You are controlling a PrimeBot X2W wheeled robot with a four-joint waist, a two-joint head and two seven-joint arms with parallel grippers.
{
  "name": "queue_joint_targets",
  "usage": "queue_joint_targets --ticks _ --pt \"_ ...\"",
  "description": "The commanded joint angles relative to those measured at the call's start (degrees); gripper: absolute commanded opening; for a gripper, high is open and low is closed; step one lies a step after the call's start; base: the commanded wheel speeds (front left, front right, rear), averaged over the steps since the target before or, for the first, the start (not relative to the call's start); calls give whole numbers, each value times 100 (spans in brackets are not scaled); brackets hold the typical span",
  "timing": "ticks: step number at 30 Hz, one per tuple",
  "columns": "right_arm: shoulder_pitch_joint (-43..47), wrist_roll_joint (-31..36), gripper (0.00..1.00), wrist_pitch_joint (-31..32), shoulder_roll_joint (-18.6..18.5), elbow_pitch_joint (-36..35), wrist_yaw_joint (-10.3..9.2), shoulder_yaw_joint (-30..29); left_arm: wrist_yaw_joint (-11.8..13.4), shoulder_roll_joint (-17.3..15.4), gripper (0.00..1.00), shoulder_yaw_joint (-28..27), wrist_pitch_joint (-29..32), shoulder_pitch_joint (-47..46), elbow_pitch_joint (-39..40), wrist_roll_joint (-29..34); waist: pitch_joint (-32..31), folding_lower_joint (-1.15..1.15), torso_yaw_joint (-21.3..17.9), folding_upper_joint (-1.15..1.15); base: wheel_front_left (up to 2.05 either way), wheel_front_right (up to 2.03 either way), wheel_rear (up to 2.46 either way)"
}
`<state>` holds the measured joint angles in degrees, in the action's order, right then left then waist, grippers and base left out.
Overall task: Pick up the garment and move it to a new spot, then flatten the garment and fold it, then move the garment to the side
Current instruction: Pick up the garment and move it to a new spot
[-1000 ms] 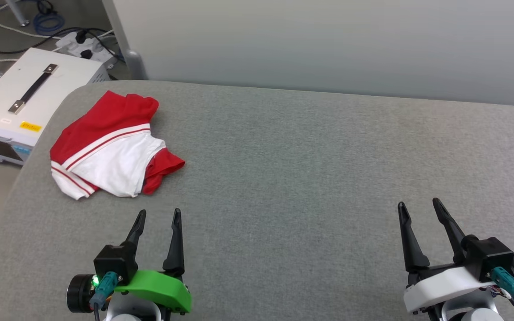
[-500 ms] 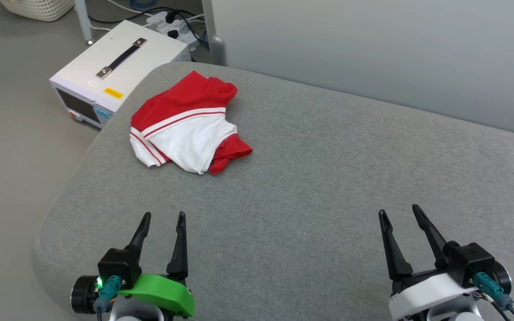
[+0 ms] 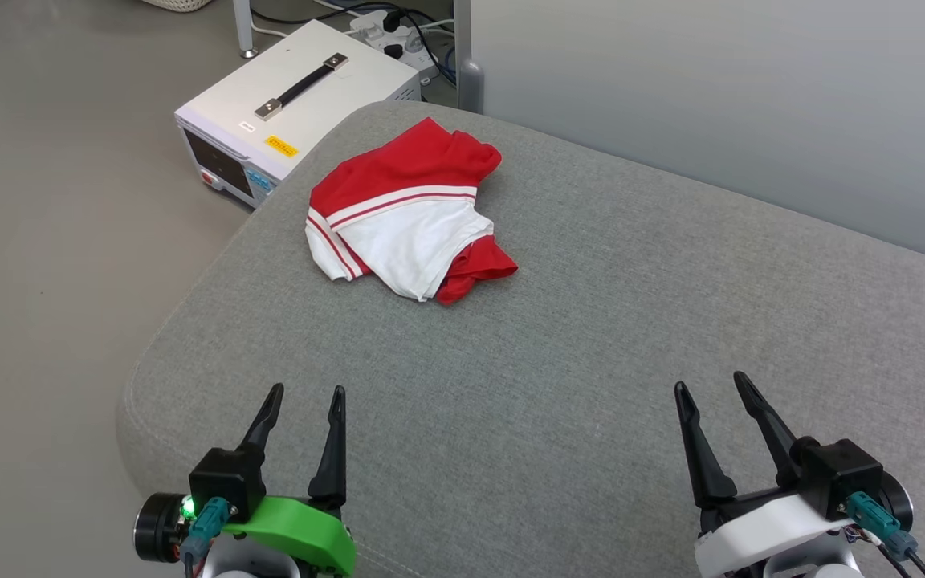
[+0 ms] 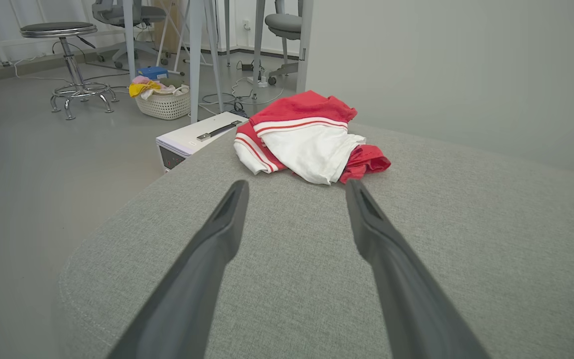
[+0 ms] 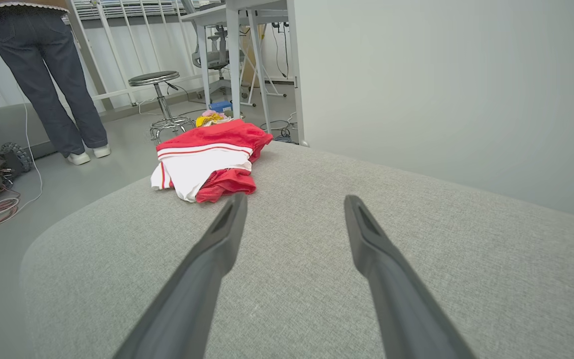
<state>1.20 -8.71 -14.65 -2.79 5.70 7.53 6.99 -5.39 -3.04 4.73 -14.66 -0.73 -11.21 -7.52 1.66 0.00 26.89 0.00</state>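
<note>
Red-and-white shirt (image 3: 406, 229) lies bunched, front folded from sight, on grey padded table (image 3: 591, 361); our left gripper (image 3: 307, 390) and right gripper (image 3: 710, 381) hover spread; a person (image 5: 43, 80) stands cropped at waist.

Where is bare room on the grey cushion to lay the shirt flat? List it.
Free: the grey fabric surface from the crumpled red-and-white T-shirt rightward to the pale wall, down to the left gripper and right gripper. Crowded: the shirt's far-left corner.

garment (image 3: 410, 217) on cushion (image 3: 591, 361), box (image 3: 302, 112) beyond, left
</note>
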Motion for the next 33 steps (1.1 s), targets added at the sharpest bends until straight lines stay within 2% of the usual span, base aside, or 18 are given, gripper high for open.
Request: queue_joint_targets --ticks 1,12,18,23,33 --pt "14 -21 100 -35 -9 13 -4 -3 -39 15 100 -5 -34 36 22 -17 10 0 3 0 0 0 0" --pt "-92 76 100 -35 -9 -28 -4 41 -93 15 100 -3 -34 -117 -76 -124 254 0 -173 0 0 0 0" --pt "-290 310 100 -35 -9 -108 -4 50 -192 -280 100 360 81 -992 -913 -212 771 0 -479 0 0 0 0" --pt "-512 499 100 -35 -9 -161 -4 111 -207 -771 100 1101 927 -2185 -1494 -754 1259 0 -796 0 0 0 0" --pt "-1059 649 100 -35 -17 -361 -4 342 -209 -2222 100 2313 3467 -4436 -2058 -2947 2186 0 -1547 0 0 0 0"
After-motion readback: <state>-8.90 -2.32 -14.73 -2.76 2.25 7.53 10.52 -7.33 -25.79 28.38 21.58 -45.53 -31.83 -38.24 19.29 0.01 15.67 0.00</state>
